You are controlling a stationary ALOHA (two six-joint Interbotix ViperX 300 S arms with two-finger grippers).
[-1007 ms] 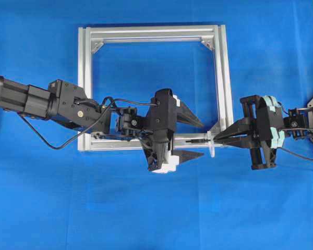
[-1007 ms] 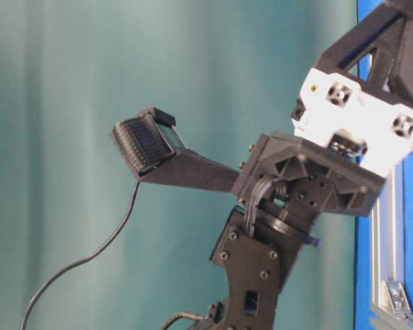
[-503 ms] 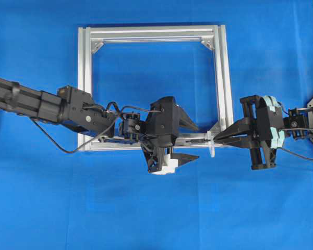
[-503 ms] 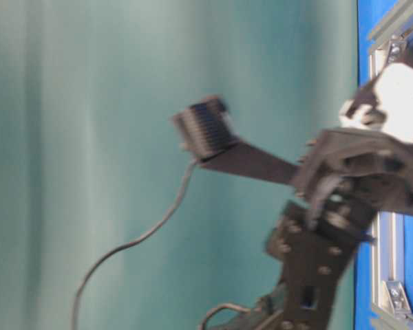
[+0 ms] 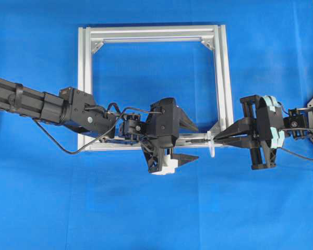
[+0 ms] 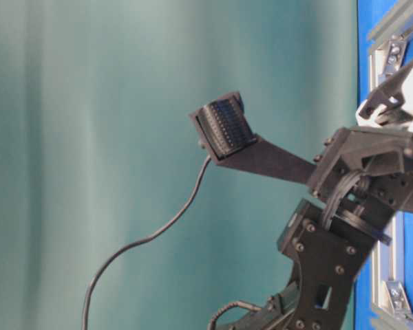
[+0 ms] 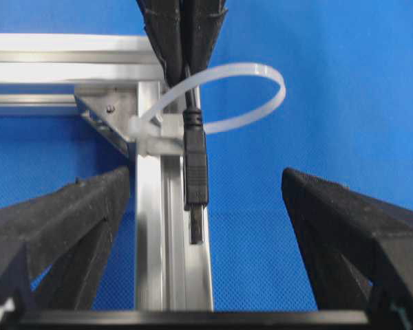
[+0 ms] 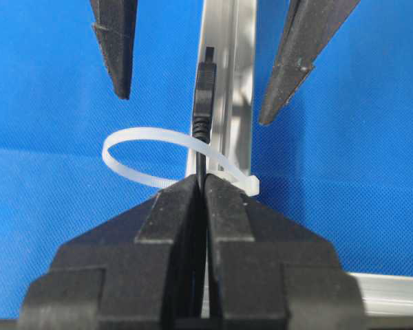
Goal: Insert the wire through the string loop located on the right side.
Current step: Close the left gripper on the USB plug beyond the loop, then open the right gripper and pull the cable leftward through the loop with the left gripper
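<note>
The white string loop (image 7: 251, 75) stands at the aluminium frame's (image 5: 221, 78) near right corner. My right gripper (image 8: 204, 180) is shut on the thin black wire (image 8: 204, 93) just behind the loop (image 8: 134, 157). The wire's plug end (image 7: 195, 172) reaches through the loop and lies over the frame's front bar. My left gripper (image 7: 206, 177) is open, with a finger (image 7: 62, 227) on each side of the plug, neither touching it. From overhead, the left gripper (image 5: 197, 141) and right gripper (image 5: 215, 139) face each other across the loop (image 5: 212, 147).
The square frame lies on a blue cloth (image 5: 156, 208). A triangular corner bracket (image 7: 100, 113) sits beside the loop's base. The left arm (image 5: 52, 107) stretches across the frame's left bar, with its black cable (image 6: 158, 234) hanging loose.
The left arm has dropped lower and shifted slightly left, and its fingers stand a little closer together. The right gripper and the wire have stayed put.
</note>
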